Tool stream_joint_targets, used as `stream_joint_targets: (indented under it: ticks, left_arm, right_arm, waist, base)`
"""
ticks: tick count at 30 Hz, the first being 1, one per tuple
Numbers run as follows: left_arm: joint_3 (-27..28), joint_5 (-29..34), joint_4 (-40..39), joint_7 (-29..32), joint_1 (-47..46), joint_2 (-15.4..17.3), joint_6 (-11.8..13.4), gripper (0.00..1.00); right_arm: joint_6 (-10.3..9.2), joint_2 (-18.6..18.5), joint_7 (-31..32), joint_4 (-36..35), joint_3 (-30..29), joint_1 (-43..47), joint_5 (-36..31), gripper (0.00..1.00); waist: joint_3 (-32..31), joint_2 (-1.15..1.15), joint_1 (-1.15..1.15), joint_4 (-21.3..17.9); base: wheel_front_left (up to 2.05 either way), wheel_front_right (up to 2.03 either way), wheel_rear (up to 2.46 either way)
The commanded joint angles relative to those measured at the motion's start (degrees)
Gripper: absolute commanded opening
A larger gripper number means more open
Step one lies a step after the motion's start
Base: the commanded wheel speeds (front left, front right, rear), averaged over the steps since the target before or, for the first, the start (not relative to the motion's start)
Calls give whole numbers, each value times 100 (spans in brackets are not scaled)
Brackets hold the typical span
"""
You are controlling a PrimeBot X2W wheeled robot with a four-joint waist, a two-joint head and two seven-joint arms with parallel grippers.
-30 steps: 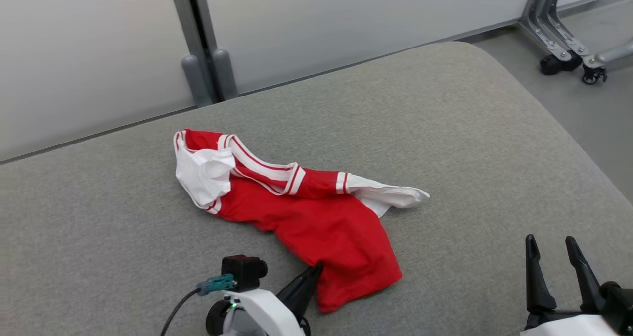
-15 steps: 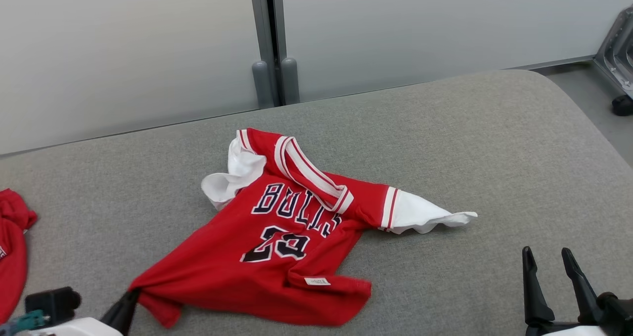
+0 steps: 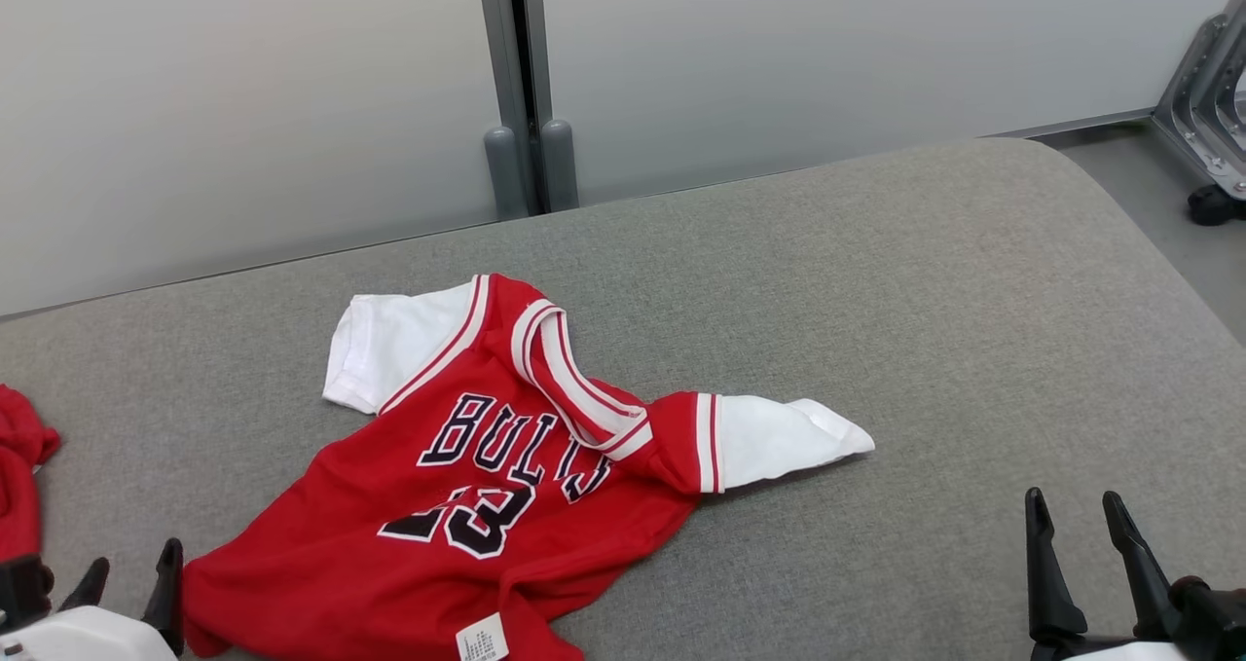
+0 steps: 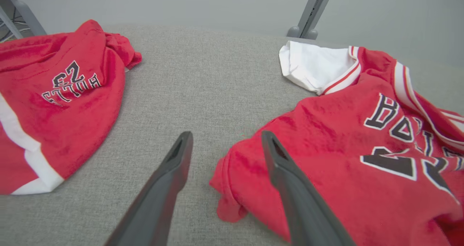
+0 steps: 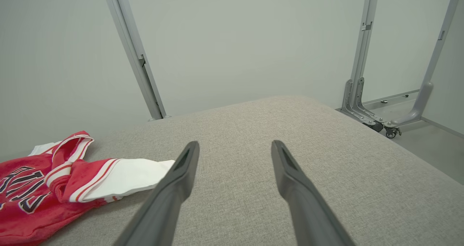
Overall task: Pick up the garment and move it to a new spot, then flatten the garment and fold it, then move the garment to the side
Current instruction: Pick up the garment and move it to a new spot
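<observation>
A red jersey (image 3: 487, 505) with white sleeves and dark lettering lies spread front-up on the grey cushioned surface (image 3: 925, 311). Its hem corner (image 4: 232, 188) is bunched beside my left gripper (image 4: 226, 144), which stands open with nothing held. In the head view that left gripper (image 3: 131, 578) sits at the lower left, just beside the jersey's hem. My right gripper (image 3: 1071, 520) is open at the lower right, well apart from the white sleeve (image 5: 127, 179), over bare cushion (image 5: 253, 137).
A second red garment (image 4: 54, 94) with a white stripe lies crumpled to the left, its edge also at the head view's left border (image 3: 19, 476). Grey panels with a metal post (image 3: 516, 87) stand behind. A wheeled metal frame (image 5: 388, 119) stands off the cushion's right edge.
The head camera shifted. The jersey was dragged and spread out with the lettering up, its far sleeve now flat. My left gripper, shut on the hem before, has opened and let it go.
</observation>
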Motion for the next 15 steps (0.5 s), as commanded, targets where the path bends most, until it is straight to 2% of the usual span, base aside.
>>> stream_joint_targets:
  ticks: [1,4,8,12,15]
  left_arm:
    - [58,103,-135,-40,8,109,142,100]
    - [184,206,-625,-236,-61,142,330,100]
    - [-125,306,-1409,-58,-291,-20,288,100]
    - [-678,385,-1599,321,-721,-379,137,100]
    - [-1139,438,-1315,530,-1104,-869,-10,100]
  right_arm:
    - [-2,-32,-2,1,-39,62,-2,100]
    - [-2,-32,-3,-10,-52,57,-10,100]
    - [-2,-30,-2,-1,3,-30,-10,100]
    - [-2,-30,-2,-25,120,-176,-2,100]
    - [-2,-31,-2,-20,205,-277,51,100]
  waist:
    - [2,0,0,-24]
    - [19,0,0,-50]
    - [77,0,0,-134]
    - [235,0,0,-339]
    - [372,0,0,-548]
  base:
    - [0,0,0]
    - [0,0,0]
    - [0,0,0]
    - [0,0,0]
    - [0,0,0]
